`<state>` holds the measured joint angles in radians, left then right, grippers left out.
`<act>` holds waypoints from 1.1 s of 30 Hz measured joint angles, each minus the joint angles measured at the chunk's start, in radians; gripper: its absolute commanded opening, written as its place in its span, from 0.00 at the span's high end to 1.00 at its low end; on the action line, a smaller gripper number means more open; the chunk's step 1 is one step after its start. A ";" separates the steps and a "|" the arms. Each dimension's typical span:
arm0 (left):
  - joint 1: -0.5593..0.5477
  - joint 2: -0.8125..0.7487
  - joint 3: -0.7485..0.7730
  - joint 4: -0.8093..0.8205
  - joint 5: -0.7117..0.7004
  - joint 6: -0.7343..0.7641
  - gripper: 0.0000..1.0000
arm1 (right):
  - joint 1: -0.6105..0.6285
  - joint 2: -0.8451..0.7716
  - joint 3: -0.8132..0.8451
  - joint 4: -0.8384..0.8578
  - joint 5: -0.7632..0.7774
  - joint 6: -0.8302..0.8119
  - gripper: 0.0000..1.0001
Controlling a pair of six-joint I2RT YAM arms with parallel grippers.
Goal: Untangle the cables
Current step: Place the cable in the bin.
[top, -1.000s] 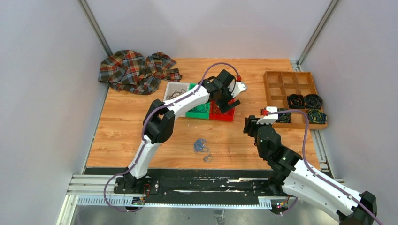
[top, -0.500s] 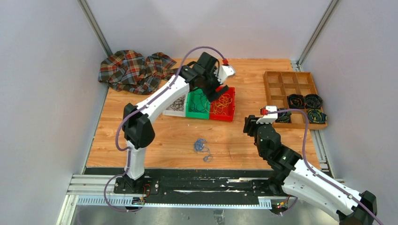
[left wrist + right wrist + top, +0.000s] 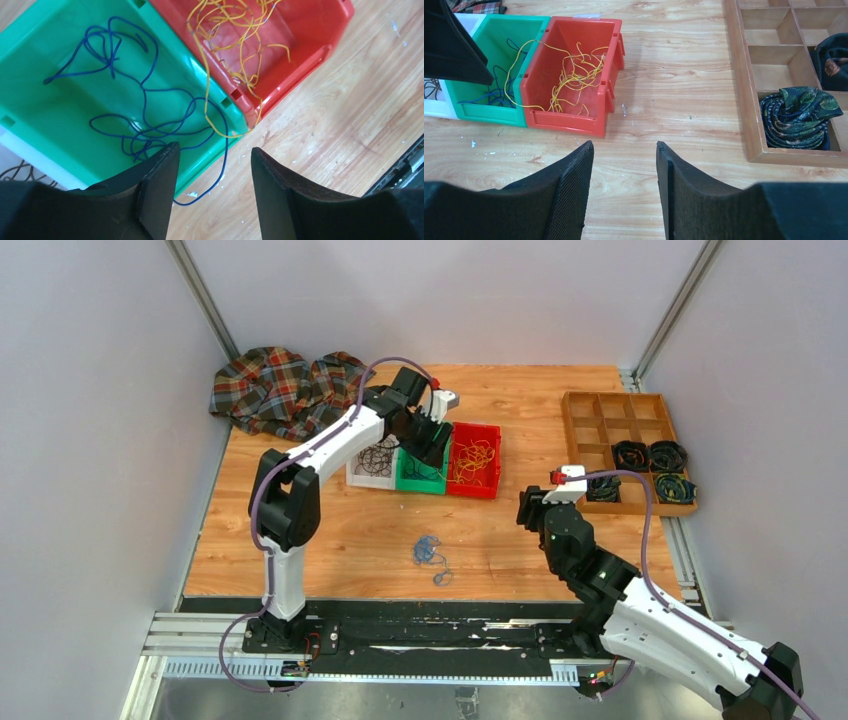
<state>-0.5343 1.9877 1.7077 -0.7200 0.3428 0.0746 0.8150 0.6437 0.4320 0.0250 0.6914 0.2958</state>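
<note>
A small tangle of blue cables lies on the wooden table in front of three bins. Blue cables lie in the green bin, and one of them hangs over its rim onto the table. Yellow cables fill the red bin, and one strand crosses onto the green bin's rim. Dark cables lie in the white bin. My left gripper hovers over the green bin's near corner, open and empty. My right gripper stands open and empty over bare table, right of the blue tangle.
A plaid cloth lies bunched at the back left. A wooden compartment tray at the right holds dark coiled bundles. The cell's walls close in on three sides.
My left arm has swung left from above the red bin to above the green bin, and its jaws have narrowed. The right arm has hardly moved.
</note>
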 measured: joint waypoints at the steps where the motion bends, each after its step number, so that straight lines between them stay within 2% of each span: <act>1: -0.004 0.000 0.000 0.012 0.008 -0.007 0.44 | 0.000 0.002 0.000 0.000 -0.001 0.000 0.51; 10: -0.005 0.024 0.000 0.070 0.044 -0.049 0.44 | 0.000 0.006 0.001 0.000 -0.011 0.000 0.52; 13: -0.005 0.044 0.000 0.079 0.051 -0.059 0.50 | 0.000 0.008 0.001 0.000 -0.011 0.000 0.53; 15: -0.005 0.055 0.000 0.084 0.056 -0.065 0.57 | 0.000 0.007 0.001 0.000 -0.011 0.000 0.53; 18: -0.005 0.064 0.000 0.095 0.066 -0.079 0.76 | 0.000 0.004 0.001 0.000 -0.011 0.000 0.53; 19: -0.005 0.065 0.000 0.102 0.073 -0.085 0.85 | 0.000 0.002 0.001 0.000 -0.011 0.000 0.53; 22: -0.005 0.065 -0.001 0.148 0.099 -0.111 0.98 | 0.000 0.002 0.002 0.000 -0.011 0.000 0.53; 33: -0.034 0.065 0.016 0.240 0.164 -0.164 0.99 | 0.000 0.008 0.003 0.000 -0.010 0.008 0.54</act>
<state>-0.5682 2.0525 1.7233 -0.4801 0.5064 -0.0898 0.8146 0.6521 0.4347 0.0246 0.6811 0.3035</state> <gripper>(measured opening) 0.014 0.469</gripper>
